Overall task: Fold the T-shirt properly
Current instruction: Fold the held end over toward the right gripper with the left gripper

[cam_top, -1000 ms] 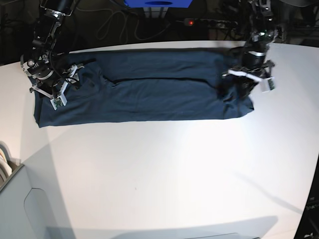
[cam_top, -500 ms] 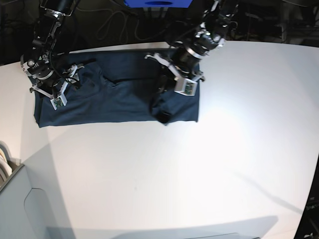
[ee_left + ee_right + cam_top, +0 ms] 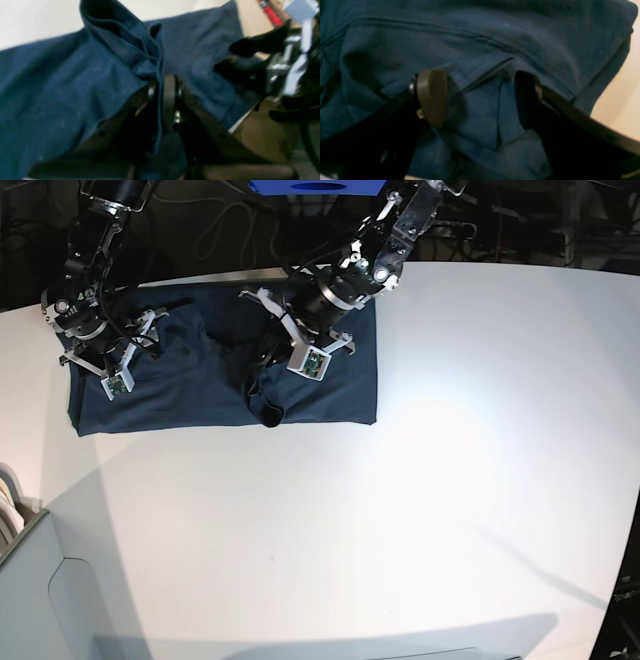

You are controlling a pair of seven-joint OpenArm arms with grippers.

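Observation:
The dark navy T-shirt point(image 3: 190, 395) lies along the far side of the white table point(image 3: 400, 510), and its right part is doubled over to the left. My left gripper point(image 3: 262, 370) hangs over the shirt's middle, shut on a bunched, hemmed edge of the T-shirt point(image 3: 140, 57); the left gripper point(image 3: 168, 86) shows its jaws pressed together on the cloth. A drooping lump of fabric point(image 3: 268, 415) hangs below it. My right gripper point(image 3: 100, 342) hangs over the shirt's left end, open, with its fingers point(image 3: 432, 97) astride a flat seam of the T-shirt point(image 3: 495, 32).
A blue box point(image 3: 320, 186) and cables sit in the dark behind the table's far edge. A grey ledge point(image 3: 30, 580) rises at the lower left corner. White tabletop stretches across the near and right sides.
My left gripper has carried the shirt's right end far to the left, laying it over the middle. The right arm has not moved.

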